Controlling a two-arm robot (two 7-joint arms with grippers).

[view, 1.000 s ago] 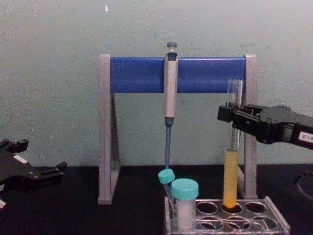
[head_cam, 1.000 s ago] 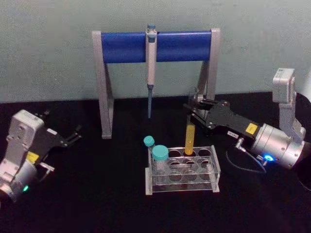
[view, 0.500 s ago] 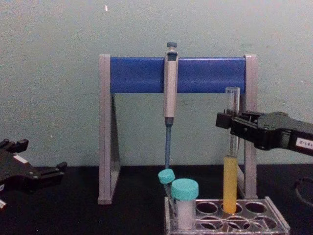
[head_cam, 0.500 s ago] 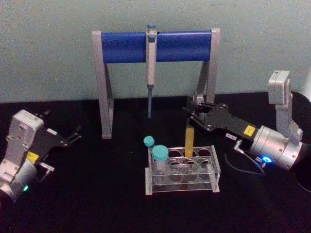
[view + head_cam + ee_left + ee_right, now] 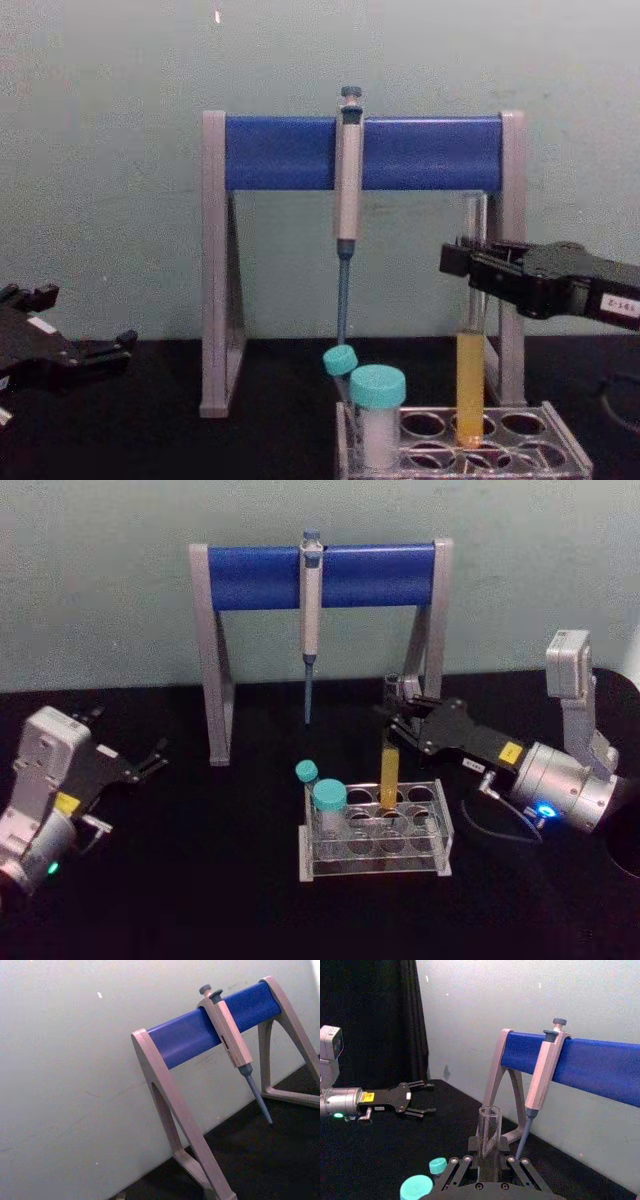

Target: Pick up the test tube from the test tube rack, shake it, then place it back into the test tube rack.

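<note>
The test tube (image 5: 470, 380), long and clear with yellow liquid in its lower part, stands upright with its bottom inside a back-row hole of the clear test tube rack (image 5: 562, 440). My right gripper (image 5: 474, 266) is shut on the test tube's upper glass, above the liquid. From the head, the test tube (image 5: 389, 773) and the right gripper (image 5: 396, 724) sit over the rack (image 5: 441, 828). The right wrist view looks down on the tube's open mouth (image 5: 490, 1125) between the fingers. My left gripper (image 5: 152, 758) rests open at the far left, away from the rack.
Two teal-capped tubes (image 5: 329, 798) (image 5: 306, 772) stand in the rack's left end. Behind the rack rises the grey-and-blue pipette stand (image 5: 250, 576) with a pipette (image 5: 311, 600) hanging from it. The table is black with a pale wall behind.
My right gripper has moved down with the test tube, sinking its bottom deeper into the rack hole. The left arm has not moved.
</note>
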